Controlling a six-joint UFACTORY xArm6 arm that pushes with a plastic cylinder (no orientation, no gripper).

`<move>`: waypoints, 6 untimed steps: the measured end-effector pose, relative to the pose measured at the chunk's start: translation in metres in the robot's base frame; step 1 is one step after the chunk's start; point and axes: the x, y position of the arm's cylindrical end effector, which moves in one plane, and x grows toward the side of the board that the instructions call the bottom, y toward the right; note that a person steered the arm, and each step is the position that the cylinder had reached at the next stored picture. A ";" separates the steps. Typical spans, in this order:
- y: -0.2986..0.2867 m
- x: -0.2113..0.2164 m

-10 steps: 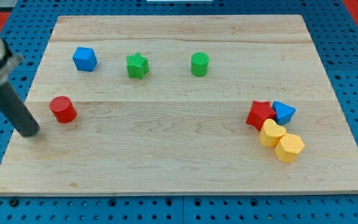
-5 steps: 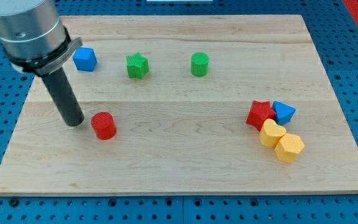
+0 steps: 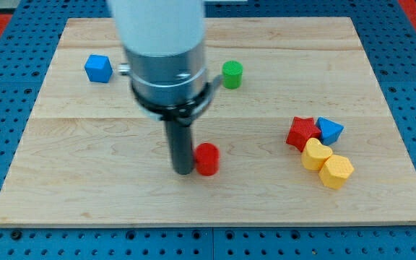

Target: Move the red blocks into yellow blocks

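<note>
A red cylinder [image 3: 208,159] sits on the wooden board, a little below its middle. My tip [image 3: 183,170] touches the cylinder's left side. At the view's right a red star [image 3: 302,133] leans against two yellow blocks: a yellow heart [image 3: 315,154] and a yellow hexagon [image 3: 336,171] just below and right of it. The red cylinder is well to the left of that cluster.
A blue block [image 3: 330,130] touches the red star's right side. A blue cube [image 3: 98,68] lies at the upper left. A green cylinder [image 3: 232,74] stands at upper centre. The arm body hides the board area left of it.
My tip has swept right and slightly down, pushing the red cylinder from the left edge to the lower middle. The arm now hides the green star. The right cluster has not moved.
</note>
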 end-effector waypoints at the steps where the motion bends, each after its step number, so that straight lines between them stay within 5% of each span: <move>1: 0.056 -0.008; 5: 0.073 -0.033; 6: 0.117 -0.035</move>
